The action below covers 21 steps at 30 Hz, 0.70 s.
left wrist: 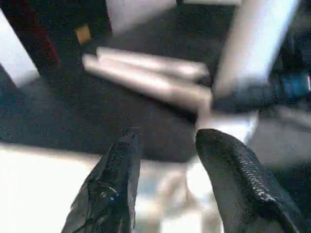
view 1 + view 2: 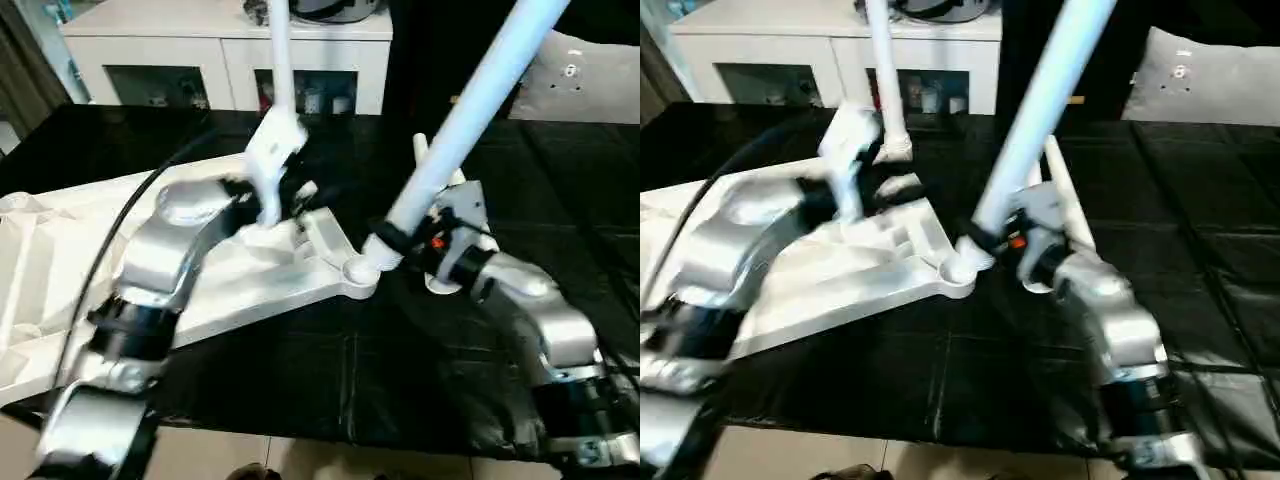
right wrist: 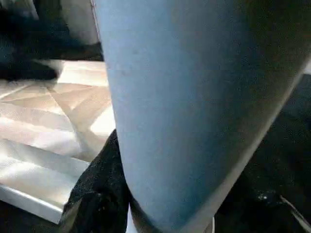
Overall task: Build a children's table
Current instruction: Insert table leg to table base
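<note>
You have the black-covered counter (image 2: 300,370) in front of you, and on it the white tabletop (image 2: 250,270) lies upside down, its ribbed underside facing up and one round corner socket (image 2: 357,270) at the near right corner. A long white leg (image 2: 470,110) rises at a slant toward the upper right, its lower end clear of that socket, and your right gripper (image 2: 400,240) pinches it between its fingers just above the socket; the right wrist view shows the leg close against a black finger (image 3: 97,194). A second leg (image 2: 280,60) stands upright further back, near the tabletop's far edge. Your left gripper (image 1: 165,160) hangs over the tabletop with its fingers (image 1: 116,170) spread apart and nothing between them. Two more legs (image 1: 146,73) lie side by side on the counter beyond the socket. A white cabinet (image 2: 220,50) stands behind the counter.
</note>
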Available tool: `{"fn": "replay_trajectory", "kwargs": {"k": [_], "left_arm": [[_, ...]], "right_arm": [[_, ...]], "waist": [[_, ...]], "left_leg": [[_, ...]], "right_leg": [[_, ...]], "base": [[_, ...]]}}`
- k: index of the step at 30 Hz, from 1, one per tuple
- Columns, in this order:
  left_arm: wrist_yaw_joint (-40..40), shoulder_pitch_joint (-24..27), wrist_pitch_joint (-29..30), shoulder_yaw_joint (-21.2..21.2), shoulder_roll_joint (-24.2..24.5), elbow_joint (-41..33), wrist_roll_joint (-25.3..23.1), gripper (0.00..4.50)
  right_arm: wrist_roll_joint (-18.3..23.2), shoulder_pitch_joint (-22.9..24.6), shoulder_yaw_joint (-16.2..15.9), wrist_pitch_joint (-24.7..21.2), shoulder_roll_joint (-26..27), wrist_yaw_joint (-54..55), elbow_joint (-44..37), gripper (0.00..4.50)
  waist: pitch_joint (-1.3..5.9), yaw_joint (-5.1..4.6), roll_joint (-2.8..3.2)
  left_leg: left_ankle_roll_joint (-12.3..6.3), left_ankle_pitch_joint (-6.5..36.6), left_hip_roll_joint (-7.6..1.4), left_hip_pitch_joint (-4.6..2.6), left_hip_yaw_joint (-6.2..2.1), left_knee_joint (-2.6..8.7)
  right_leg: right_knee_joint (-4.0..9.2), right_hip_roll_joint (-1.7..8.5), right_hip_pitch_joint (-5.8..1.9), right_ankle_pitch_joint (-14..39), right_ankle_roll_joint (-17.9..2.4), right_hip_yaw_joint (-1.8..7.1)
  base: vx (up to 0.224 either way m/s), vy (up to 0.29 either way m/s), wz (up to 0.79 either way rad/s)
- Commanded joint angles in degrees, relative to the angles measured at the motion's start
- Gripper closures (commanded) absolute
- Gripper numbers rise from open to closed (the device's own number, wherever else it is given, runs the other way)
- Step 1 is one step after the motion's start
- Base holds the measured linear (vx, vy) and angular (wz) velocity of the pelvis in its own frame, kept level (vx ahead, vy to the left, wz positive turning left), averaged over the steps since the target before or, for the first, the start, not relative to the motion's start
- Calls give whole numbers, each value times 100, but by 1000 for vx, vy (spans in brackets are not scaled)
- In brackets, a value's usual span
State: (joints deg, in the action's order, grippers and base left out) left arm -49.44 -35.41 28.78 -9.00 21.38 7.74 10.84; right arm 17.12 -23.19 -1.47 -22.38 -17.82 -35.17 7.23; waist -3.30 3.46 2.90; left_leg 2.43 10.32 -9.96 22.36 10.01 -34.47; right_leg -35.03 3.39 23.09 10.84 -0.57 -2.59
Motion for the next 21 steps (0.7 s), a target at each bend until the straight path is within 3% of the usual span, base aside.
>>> {"fn": "replay_trajectory", "kwargs": {"k": [1,4,10,13,16,21], "left_arm": [[-201,177,115,-225,44,-36,-18,188],[-225,389,8,-466,42,74,-118,170],[-263,522,-255,-548,-117,704,-198,170],[-255,548,-462,-626,-96,938,-339,204],[-245,559,-579,-755,-29,1106,-436,224],[-315,592,-685,-855,13,1314,-557,260]], "right_arm": [[72,-72,78,-105,-33,-40,-67,262],[115,-46,63,-183,-43,-73,-125,262],[107,20,-37,-280,-42,-129,-234,262],[91,40,-68,-281,-48,-130,-260,262],[90,68,-81,-295,-57,-126,-291,262],[73,139,-88,-338,-69,-136,-361,262]], "waist": [[446,25,-46],[426,44,-48],[413,28,-47],[426,14,-17],[446,11,-2],[432,14,1]], "left_leg": [[-295,571,-254,-111,-78,337],[-262,719,-262,-113,-81,356],[-162,863,-242,-110,-85,365],[-173,808,-242,-98,-100,366],[-205,747,-253,-112,-98,355],[-191,851,-260,-117,-100,365]], "right_leg": [[351,415,-310,522,-1326,232],[373,417,-304,740,-1294,233],[415,417,-309,1017,-1175,237],[401,417,-322,902,-1141,235],[380,421,-317,629,-1233,234],[381,423,-320,666,-1289,232]], "base": [[0,0,0],[0,0,0],[0,0,0],[0,0,0],[0,0,0],[0,0,0]]}}
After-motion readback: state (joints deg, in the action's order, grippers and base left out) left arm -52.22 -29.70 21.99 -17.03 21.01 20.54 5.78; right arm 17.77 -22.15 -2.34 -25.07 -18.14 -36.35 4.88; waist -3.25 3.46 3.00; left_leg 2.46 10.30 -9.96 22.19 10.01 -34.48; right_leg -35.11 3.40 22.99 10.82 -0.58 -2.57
